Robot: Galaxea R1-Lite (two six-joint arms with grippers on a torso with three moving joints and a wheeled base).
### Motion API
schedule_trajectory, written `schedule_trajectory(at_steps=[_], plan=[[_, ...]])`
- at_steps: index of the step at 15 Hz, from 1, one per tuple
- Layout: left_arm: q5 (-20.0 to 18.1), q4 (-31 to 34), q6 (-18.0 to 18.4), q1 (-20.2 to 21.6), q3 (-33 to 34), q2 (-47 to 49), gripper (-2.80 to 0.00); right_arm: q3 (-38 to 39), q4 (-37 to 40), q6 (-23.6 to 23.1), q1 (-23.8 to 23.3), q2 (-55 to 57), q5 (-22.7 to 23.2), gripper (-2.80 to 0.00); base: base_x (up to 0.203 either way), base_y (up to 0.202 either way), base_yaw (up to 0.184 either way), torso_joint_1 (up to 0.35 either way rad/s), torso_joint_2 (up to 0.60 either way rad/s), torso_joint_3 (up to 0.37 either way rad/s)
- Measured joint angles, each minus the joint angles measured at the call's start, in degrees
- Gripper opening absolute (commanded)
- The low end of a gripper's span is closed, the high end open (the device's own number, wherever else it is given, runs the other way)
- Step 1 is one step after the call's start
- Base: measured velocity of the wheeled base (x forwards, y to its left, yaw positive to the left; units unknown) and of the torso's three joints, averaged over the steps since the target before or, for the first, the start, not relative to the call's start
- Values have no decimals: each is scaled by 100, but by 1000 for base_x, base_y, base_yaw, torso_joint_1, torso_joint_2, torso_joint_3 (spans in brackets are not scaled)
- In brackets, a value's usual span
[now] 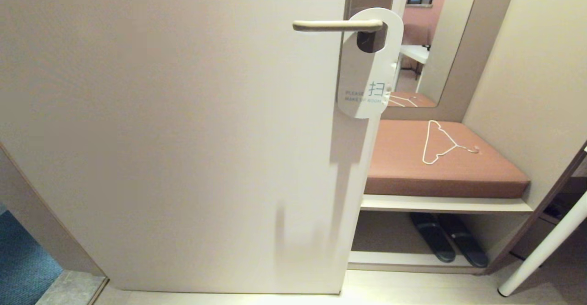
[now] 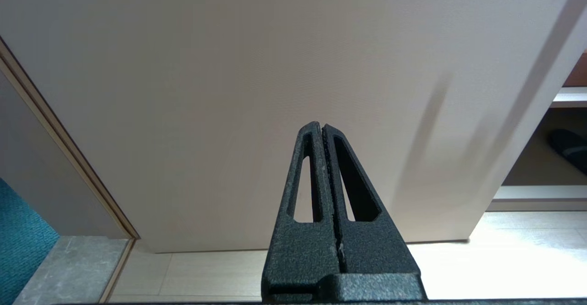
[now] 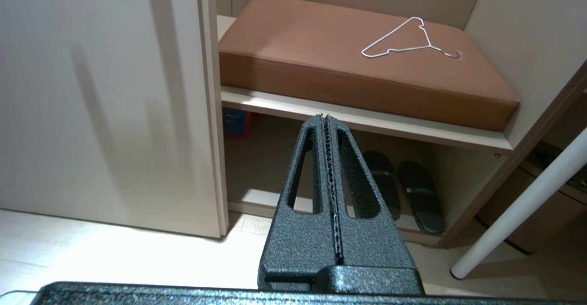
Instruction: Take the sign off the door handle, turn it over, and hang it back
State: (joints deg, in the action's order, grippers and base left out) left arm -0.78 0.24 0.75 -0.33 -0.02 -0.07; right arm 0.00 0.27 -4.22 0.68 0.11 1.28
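A: Where was the sign (image 1: 367, 71) at that moment?

B: It hung on the door handle (image 1: 337, 25), up near the free edge of the beige door (image 1: 174, 135). The lever passed through the oval hole at its top, and the card dropped straight down from there, slightly past the door's edge. The white face was turned outward, with pale blue lettering low on it that read "PLEASE MAKE UP ROOM" beside a Chinese character.

A: And the two arms?

B: Neither showed in the head view. The left gripper (image 2: 322, 126) appeared only in its own wrist camera, low down and pointing at the lower part of the door, above the pale floor. Its fingers (image 2: 305, 181) were pressed together with nothing between them.

A: The right one?

B: The right gripper (image 3: 324, 118) was likewise low, aimed toward the alcove beside the door. Its fingers (image 3: 351, 181) were closed as well, holding nothing. Both were well apart from the sign.

A: What was in that alcove?

B: A brown cushion (image 1: 440, 158) lay on a shelf surface, with a white wire hanger (image 1: 442, 142) lying flat on it. A pair of dark slippers (image 1: 449, 243) sat underneath. A mirror (image 1: 426, 39) stood behind, and a white pole (image 1: 543, 247) leaned at the far right.
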Motion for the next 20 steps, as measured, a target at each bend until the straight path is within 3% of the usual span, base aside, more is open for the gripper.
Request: schedule_trajectory(at_steps=[20], plan=[[2, 2, 2, 0, 0, 0, -280, 0, 17, -34, 0, -21, 8, -280, 0, 0, 0, 0, 0, 0]])
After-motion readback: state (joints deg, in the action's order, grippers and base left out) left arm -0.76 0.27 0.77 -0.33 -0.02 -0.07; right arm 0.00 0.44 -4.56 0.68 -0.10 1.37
